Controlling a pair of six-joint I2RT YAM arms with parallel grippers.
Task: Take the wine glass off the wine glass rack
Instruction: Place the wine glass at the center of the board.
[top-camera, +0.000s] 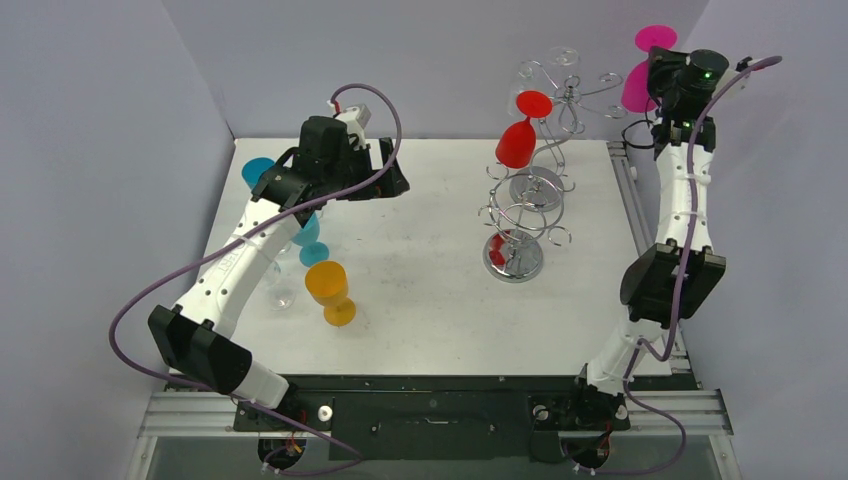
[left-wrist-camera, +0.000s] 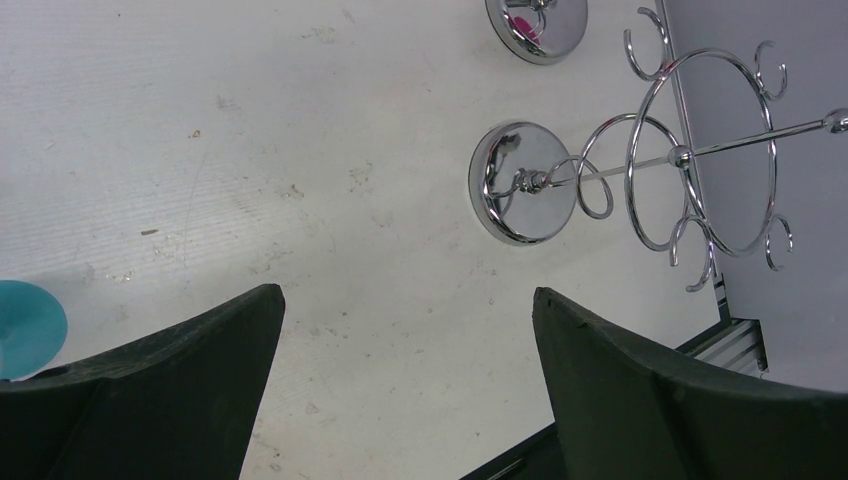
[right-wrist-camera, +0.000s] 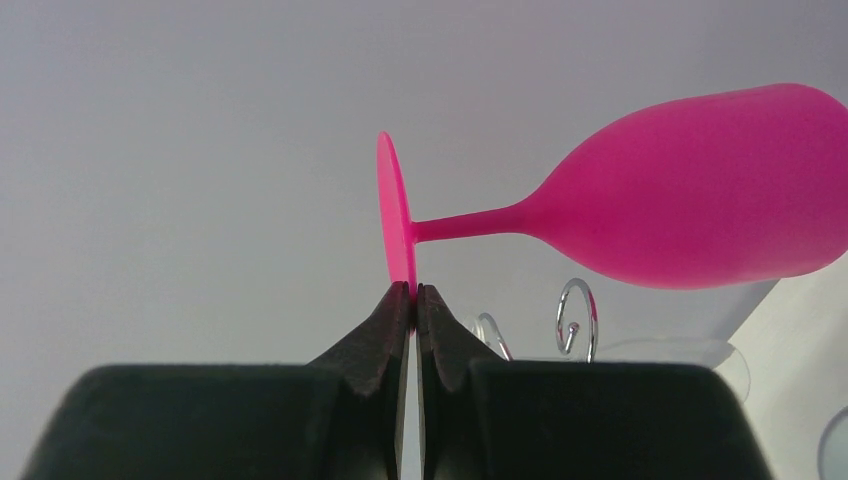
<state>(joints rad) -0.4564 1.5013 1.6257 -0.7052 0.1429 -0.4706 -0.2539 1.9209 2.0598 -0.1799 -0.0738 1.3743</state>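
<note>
wine glass (right-wrist-camera: 690, 190) rim off-frame, wrist view

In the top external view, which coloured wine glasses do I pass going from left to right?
Teal glass → orange glass → red glass → pink glass

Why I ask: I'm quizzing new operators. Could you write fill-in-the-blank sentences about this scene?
1. The right tool pinches the foot of the ____ wine glass.
2. The left tool holds nothing; its jaws are ____.
3. The orange glass stands on the ____.
Missing words: pink; open; table.
</note>
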